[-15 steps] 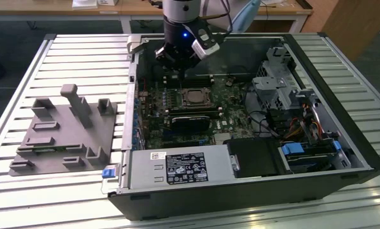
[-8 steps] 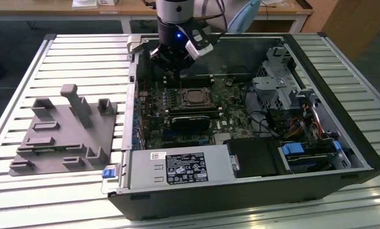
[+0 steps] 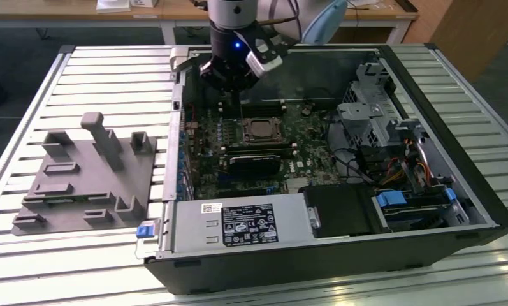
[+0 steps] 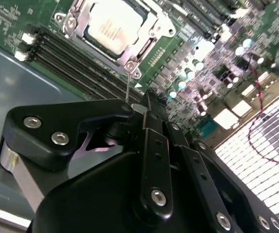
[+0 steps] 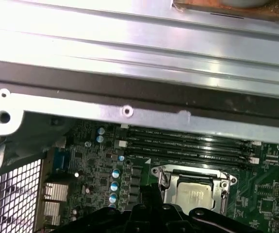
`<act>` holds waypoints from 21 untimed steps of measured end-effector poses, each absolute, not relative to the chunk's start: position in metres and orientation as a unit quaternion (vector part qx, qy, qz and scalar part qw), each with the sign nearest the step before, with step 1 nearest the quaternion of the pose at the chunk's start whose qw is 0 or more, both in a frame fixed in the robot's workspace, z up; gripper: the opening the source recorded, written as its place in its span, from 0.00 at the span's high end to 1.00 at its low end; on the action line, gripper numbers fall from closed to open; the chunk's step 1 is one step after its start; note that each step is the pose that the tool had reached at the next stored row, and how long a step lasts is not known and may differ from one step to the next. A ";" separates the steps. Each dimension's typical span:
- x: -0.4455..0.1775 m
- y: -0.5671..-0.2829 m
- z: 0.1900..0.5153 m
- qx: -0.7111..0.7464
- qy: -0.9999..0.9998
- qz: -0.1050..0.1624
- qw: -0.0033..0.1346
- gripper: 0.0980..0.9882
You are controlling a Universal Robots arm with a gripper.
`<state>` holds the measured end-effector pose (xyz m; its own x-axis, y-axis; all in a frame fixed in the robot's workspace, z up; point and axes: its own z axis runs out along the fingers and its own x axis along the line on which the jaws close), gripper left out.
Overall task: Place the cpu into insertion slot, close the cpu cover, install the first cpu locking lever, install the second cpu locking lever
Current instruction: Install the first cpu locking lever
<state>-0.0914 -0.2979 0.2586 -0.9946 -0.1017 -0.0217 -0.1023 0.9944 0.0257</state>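
Linkwork of the end effector (image 4: 138,104) sits closest to me in the second wrist view, black and bolted, and it is pressed together. Right at its tip a thin metal rod (image 4: 128,83) begins. The rod's long axis runs straight away from the end effector to a screw-headed corner of the cpu cover (image 4: 79,20). I take the rod to be one of the locking levers, standing raised rather than latched, though I cannot tell whether the tip grips it or merely lies beside it. That line is the relation I care about: the socket lies directly beyond the tip, along the rod, a short way off. The cpu cover lies flat over the insertion slot (image 4: 147,44), and through its window the cpu (image 4: 114,26) shows its pale face, seated and level. Just beside the socket run the long black memory slots (image 4: 71,63), parallel to one of its sides. In the exterior view the end effector hangs inside the open computer case (image 3: 457,159) over the far part of the green board (image 3: 313,169), with the socket just nearer the camera. The case lies on the slatted desk (image 3: 92,70), and a grey fixture (image 3: 83,175) sits well apart on the exterior view's left.
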 end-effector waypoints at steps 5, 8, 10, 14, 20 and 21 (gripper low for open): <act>-0.091 -0.292 0.258 -0.048 0.999 0.013 0.010 0.99; -0.090 -0.290 0.257 -0.048 0.999 0.013 0.010 0.99; -0.087 -0.290 0.257 -0.048 0.999 0.013 0.010 0.99; -0.077 -0.289 0.257 -0.048 0.999 0.013 0.010 0.99; -0.066 -0.289 0.256 -0.047 0.999 0.014 0.010 0.99; -0.065 -0.289 0.255 -0.046 0.999 0.015 0.010 0.99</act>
